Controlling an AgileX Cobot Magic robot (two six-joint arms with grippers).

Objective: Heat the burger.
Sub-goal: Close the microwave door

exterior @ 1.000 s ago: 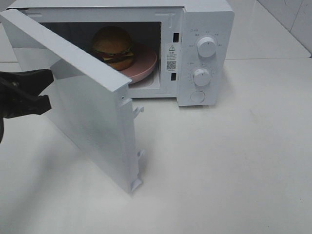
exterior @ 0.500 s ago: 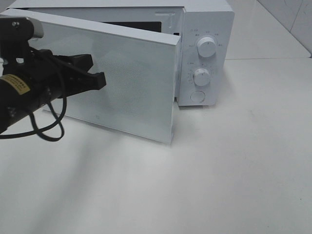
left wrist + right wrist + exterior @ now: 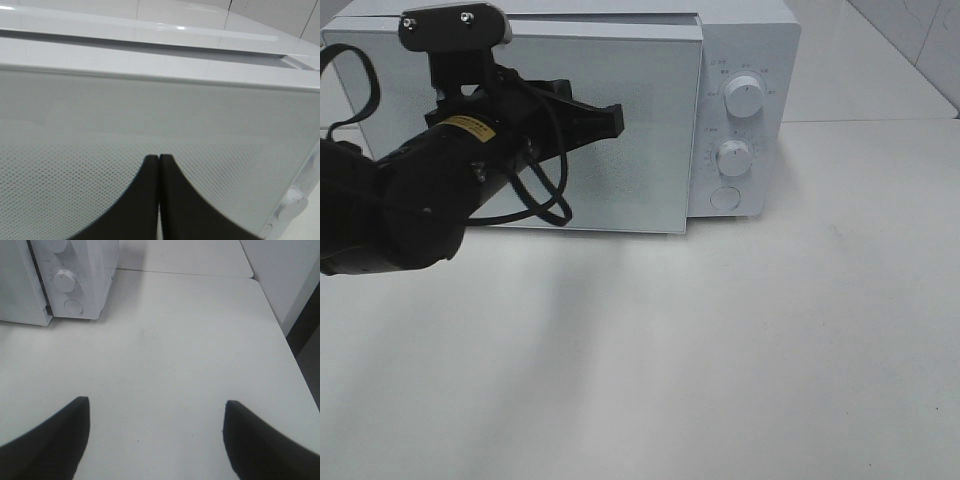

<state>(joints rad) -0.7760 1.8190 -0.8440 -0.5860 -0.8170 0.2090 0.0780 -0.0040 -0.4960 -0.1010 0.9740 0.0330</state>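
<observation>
A white table [image 3: 770,350] runs out to a tiled wall [image 3: 920,40] at the back, and on it stands a white microwave [image 3: 760,60] with its door [image 3: 650,150] swung over the opening, still slightly ajar; it has not latched. My left tool [image 3: 615,121] reaches across the door's face with its two dark fingers pressed together, holding nothing, and in the left wrist view the tips [image 3: 158,159] sit right at the dotted window panel of the door. My right tool [image 3: 156,404] hangs over bare table well to the side of the microwave, its fingers wide apart and empty. The burger shows in none of the views; the door covers the whole cavity. On the control panel beside the door I see an upper knob [image 3: 744,97], a lower knob [image 3: 732,157] and a round button [image 3: 724,198] below them.
</observation>
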